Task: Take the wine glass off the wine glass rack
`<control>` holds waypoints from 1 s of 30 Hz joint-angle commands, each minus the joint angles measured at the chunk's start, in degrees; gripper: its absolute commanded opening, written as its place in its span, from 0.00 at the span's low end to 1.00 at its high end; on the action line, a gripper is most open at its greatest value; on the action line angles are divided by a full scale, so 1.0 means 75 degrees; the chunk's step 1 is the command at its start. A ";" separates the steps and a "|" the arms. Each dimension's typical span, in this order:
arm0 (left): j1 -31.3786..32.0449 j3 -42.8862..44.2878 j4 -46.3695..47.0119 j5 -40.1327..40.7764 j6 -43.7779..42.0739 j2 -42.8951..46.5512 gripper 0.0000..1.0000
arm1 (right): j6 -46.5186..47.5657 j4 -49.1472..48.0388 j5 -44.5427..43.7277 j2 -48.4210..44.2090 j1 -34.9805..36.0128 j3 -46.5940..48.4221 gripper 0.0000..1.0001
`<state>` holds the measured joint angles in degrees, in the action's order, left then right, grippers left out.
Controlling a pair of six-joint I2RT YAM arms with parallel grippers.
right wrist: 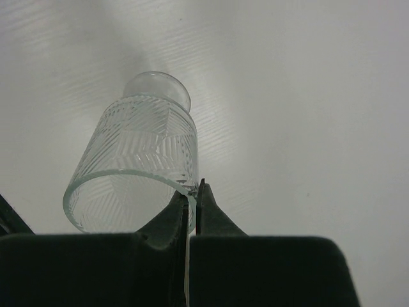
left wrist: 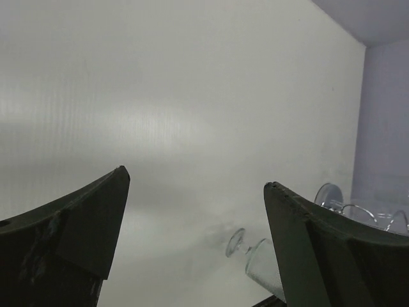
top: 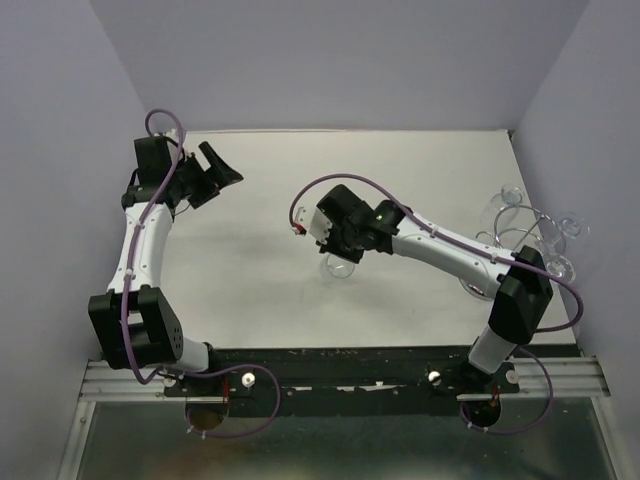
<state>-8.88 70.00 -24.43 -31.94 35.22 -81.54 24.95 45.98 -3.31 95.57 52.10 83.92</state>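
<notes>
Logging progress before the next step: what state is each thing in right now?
Rack: other glasses hanging on it.
Wine glass: off the rack, tipped sideways, pinched at its rim.
Right gripper: fingers shut on the wine glass.
Left gripper: fingers open, empty.

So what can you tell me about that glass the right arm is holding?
It is a clear wine glass with fine lines etched in zigzag bands around its bowl, plus a stem and round foot. The right gripper is shut on its rim, pinching the wall. It is tilted, mouth toward the gripper, foot pointing away, over the middle of the white table, apart from the rack. Whether it touches the table I cannot tell.
</notes>
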 commanded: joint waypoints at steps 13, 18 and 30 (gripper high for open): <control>0.0117 0.1132 -0.2989 0.0310 -0.3090 -0.0191 0.99 | 0.0060 -0.0270 -0.0285 0.0921 -0.0102 -0.0033 0.13; 0.0657 0.1179 -0.3083 0.0673 -0.3454 -0.0097 0.99 | 0.0095 -0.0353 -0.0355 0.1155 -0.0114 0.0142 0.36; 0.2461 0.1717 -0.3844 0.1495 -0.4637 -0.0354 0.97 | -0.0163 0.0186 -0.0179 0.0033 -0.0699 0.1421 0.81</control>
<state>3.97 79.24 -49.47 -22.63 6.35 -82.89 24.56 45.15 -5.39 102.10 48.62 92.84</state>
